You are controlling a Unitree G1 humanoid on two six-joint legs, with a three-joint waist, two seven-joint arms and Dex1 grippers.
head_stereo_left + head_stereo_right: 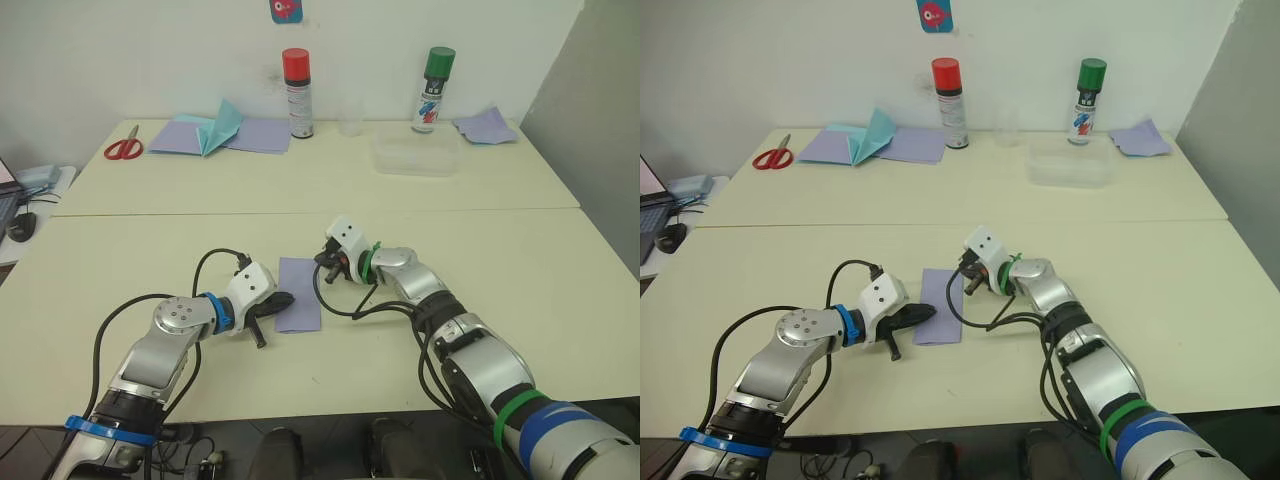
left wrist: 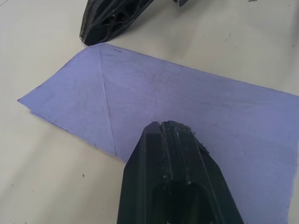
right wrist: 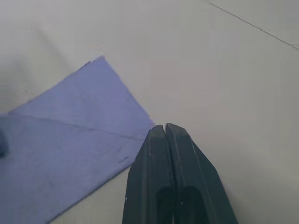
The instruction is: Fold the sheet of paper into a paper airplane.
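Observation:
The sheet of paper (image 1: 299, 293) lies flat on the near table as a narrow lavender strip, folded over, with a diagonal crease (image 2: 106, 112) near one end. My left gripper (image 1: 285, 299) is shut, and its tip (image 2: 168, 133) rests on the paper's left edge. Shut as well, my right gripper (image 1: 322, 262) has its tip (image 3: 164, 128) down at the paper's far right corner (image 3: 148, 122), touching the table just beside it. The paper airplane is on the far table.
On the far table stand a red-capped spray can (image 1: 297, 92), a green-capped spray can (image 1: 433, 88) and a clear plastic container (image 1: 415, 155). Red scissors (image 1: 124, 148), lavender sheets (image 1: 258, 135) under a teal paper airplane (image 1: 222, 125), and a lavender scrap (image 1: 486, 125) also lie there.

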